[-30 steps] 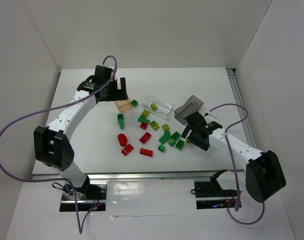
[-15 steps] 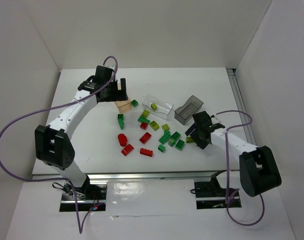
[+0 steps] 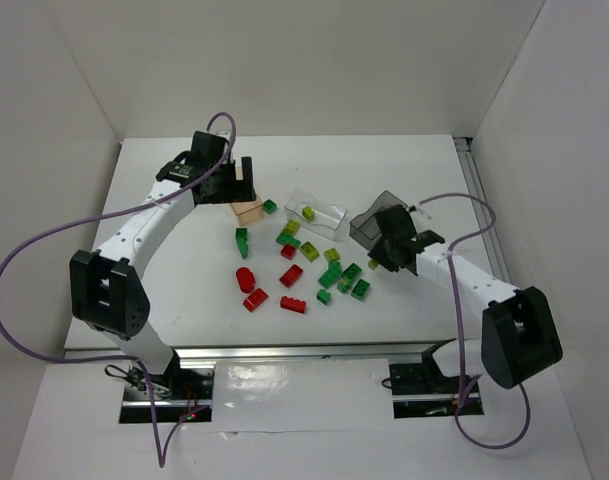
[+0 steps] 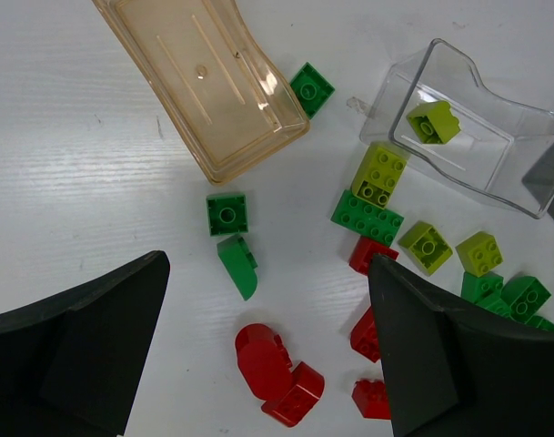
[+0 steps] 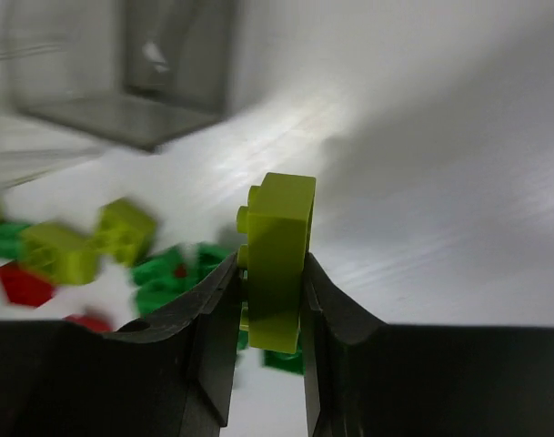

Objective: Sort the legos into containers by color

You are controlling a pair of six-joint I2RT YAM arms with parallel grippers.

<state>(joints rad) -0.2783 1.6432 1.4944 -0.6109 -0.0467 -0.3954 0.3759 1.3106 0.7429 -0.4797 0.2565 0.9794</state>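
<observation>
Gripping a yellow-green lego [image 5: 278, 259], right hand [image 5: 269, 278] hovers by the grey container [image 3: 370, 218] edge.

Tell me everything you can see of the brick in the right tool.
The yellow-green brick is small, glossy plastic, its round studs facing sideways. It stands on edge, pinched between the two black fingers of the right tool, clear of the white table. Nothing else touches it. The smoky grey container sits blurred behind.
</observation>
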